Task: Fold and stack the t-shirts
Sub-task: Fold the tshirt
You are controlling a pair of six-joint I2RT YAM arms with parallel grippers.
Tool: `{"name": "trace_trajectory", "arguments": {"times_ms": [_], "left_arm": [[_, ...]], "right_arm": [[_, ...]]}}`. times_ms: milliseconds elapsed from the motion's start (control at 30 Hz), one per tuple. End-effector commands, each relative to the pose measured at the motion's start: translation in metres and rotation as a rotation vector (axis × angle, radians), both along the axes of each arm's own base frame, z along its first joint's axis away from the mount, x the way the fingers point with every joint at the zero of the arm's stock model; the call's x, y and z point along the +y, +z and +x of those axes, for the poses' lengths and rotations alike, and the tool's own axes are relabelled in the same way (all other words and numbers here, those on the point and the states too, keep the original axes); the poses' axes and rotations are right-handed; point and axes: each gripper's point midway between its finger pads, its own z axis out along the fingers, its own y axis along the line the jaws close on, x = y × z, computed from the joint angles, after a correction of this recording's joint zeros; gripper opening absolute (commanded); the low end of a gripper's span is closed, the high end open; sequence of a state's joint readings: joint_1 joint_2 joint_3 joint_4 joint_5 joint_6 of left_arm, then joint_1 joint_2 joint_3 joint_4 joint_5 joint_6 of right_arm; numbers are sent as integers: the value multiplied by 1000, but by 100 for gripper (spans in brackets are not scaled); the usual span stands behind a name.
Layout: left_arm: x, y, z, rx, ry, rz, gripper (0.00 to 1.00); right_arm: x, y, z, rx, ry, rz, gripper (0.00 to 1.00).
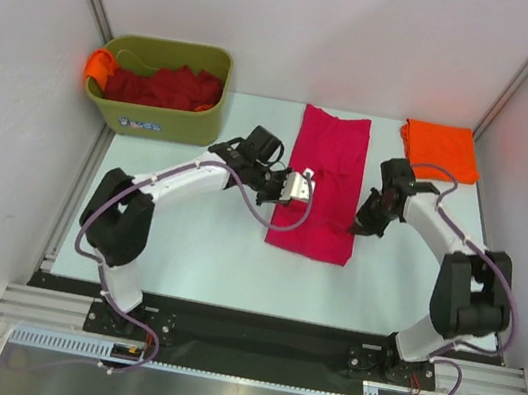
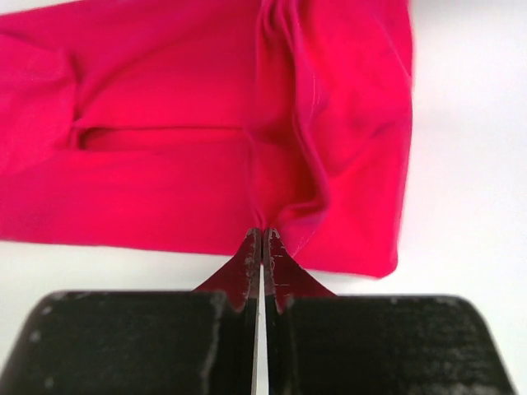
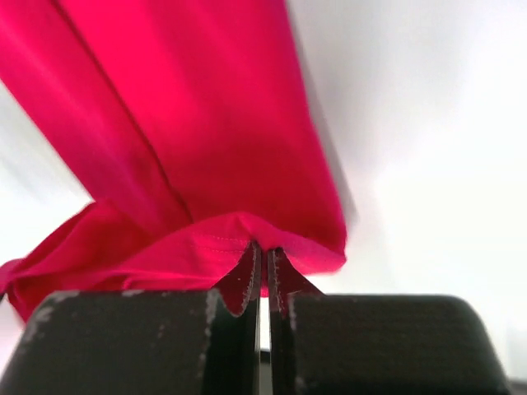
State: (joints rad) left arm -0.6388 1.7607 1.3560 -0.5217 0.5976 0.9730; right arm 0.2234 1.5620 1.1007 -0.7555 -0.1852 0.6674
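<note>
Left gripper [image 2: 262, 247] pinches the crimson-pink t-shirt [image 1: 329, 158] at one long edge. Right gripper [image 3: 263, 257] clamps the opposite edge, fingers pressed together.

No text, brand or number is legible in any view. A small blue-and-white sticker [image 1: 140, 123] on the green bin's [image 1: 188, 120] front is too small to read.
</note>
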Motion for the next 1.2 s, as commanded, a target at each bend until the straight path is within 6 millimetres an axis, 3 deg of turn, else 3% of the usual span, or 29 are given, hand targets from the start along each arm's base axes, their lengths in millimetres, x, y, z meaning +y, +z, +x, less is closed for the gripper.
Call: {"name": "trace_trajectory", "arguments": {"times_ms": [0,133,300,500,633,700,733,767,800,833,900,967,1067,1167], "left_arm": [[-12,19,40,18,93,-88,0],[-10,19,79,-5,192,-115,0],[-13,15,107,22,280,-127,0],[-13,-11,117,64,334,-94,0],[-13,-22,124,83,376,-80,0],[-12,-29,130,94,412,-66,1],[-11,-29,133,93,429,-62,3],[-9,-32,137,93,463,-52,8],[-7,-29,144,79,497,-54,26],[-6,-26,151,65,529,-58,35],[2,-16,164,40,619,-68,50],[11,0,178,29,695,-116,60],[19,30,189,32,752,-175,63],[23,46,179,34,742,-180,60]], "right_arm": [[-9,7,45,-81,32,1,0],[-10,0,90,-99,12,13,0],[-15,-9,117,-116,-13,27,0],[-17,-26,132,-98,-33,50,0],[-20,-27,146,-112,-46,48,0],[-24,-28,153,-116,-56,47,7],[-26,-28,156,-120,-61,45,26],[-32,-27,158,-115,-74,39,32],[-35,-20,165,-133,-73,27,35],[-41,-15,168,-143,-78,8,39],[-59,-2,173,-167,-101,-61,42],[-71,26,179,-236,-101,-125,43],[-75,50,166,-282,-72,-202,43],[-50,46,136,-288,0,-198,38]]}}
